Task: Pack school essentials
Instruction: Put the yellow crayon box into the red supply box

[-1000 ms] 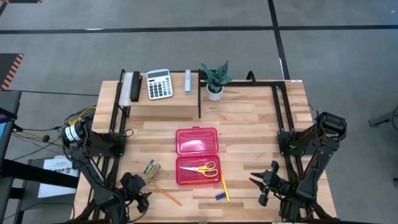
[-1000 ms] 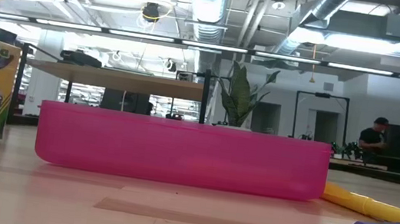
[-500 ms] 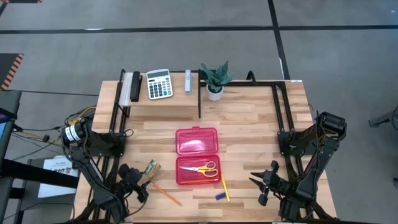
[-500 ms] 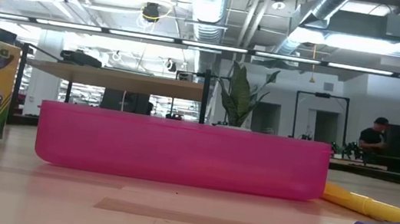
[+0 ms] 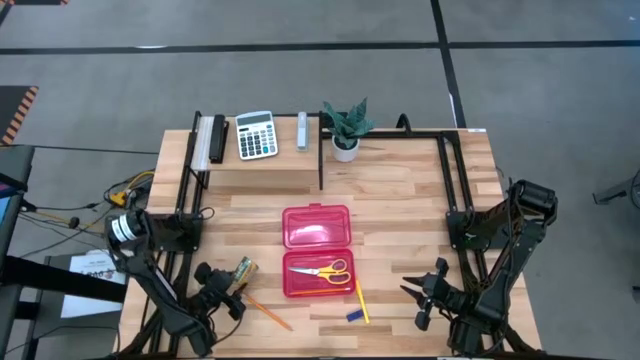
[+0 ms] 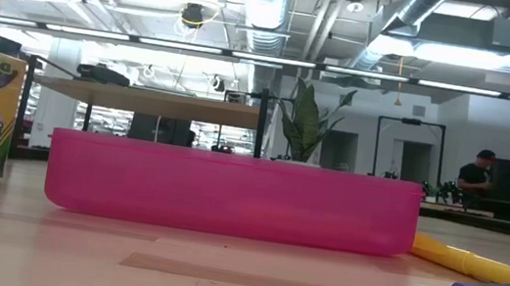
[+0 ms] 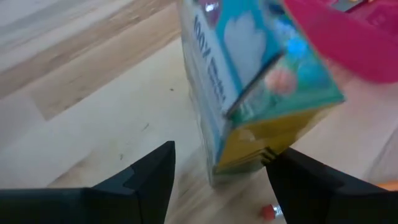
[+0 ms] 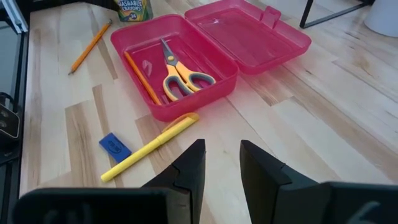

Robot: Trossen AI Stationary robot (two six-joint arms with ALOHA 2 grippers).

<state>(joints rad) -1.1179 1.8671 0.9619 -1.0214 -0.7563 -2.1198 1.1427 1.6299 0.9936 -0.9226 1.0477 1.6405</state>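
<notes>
A wooden table [image 5: 400, 190] is carrying an open pink case [image 5: 318, 250], a crayon box [image 5: 243, 269], a pencil [image 5: 265, 311], a yellow pen [image 5: 360, 302], a blue eraser [image 5: 354, 315], a potted plant and, seemingly on a raised shelf, a calculator [image 5: 256, 135].

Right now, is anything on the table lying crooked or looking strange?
Nothing is spilled or broken. The crayon box stands apart from the pink case, turned askew to it, with the open left hand close by. Pencil, pen and eraser lie loose outside.
</notes>
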